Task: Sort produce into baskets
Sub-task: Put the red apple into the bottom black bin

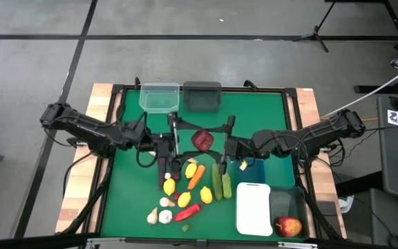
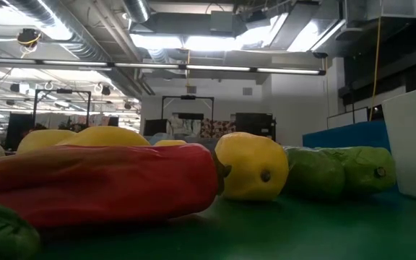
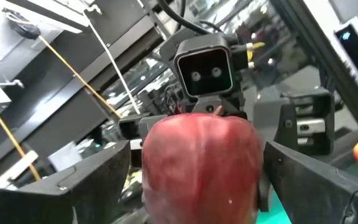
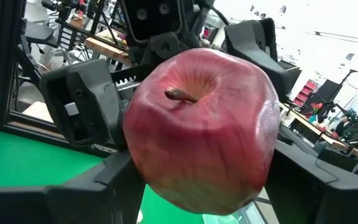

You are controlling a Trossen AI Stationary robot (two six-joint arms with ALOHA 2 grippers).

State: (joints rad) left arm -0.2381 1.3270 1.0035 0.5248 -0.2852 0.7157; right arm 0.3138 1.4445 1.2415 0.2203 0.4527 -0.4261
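Above the bench (image 1: 268, 104) centre, a red apple (image 1: 202, 140) sat between both grippers: right gripper (image 1: 221, 146) clamped it, left gripper (image 1: 179, 144) apparently spread wide. One apple (image 1: 289, 225) was binned (the pile (image 1: 185, 194) remained unsorted).

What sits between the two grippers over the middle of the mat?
A red apple sits between the left gripper and the right gripper, clear in the high view; both wrist views show it between the fingers.
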